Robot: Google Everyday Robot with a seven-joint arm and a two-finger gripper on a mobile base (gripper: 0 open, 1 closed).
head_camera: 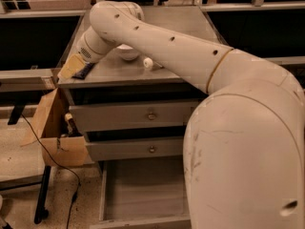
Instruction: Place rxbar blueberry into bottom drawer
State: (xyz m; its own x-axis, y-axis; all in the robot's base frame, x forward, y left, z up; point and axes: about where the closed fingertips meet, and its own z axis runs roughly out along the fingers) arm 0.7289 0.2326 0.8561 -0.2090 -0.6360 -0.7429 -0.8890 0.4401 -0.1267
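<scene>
The rxbar blueberry is a small dark navy bar lying near the front left corner of the grey cabinet top. My gripper, tan at its tip, is right at the bar's left end and covers part of it. The big white arm reaches to it from the lower right across the countertop. The bottom drawer is pulled out below the two knobbed drawers. It is a wide shallow grey tray with nothing in the part I can see. Its right part is hidden behind my arm.
A white bowl and a small white bottle on its side stand on the cabinet top to the right of the bar. An open cardboard box sits left of the cabinet, with a black cable hanging down to the floor.
</scene>
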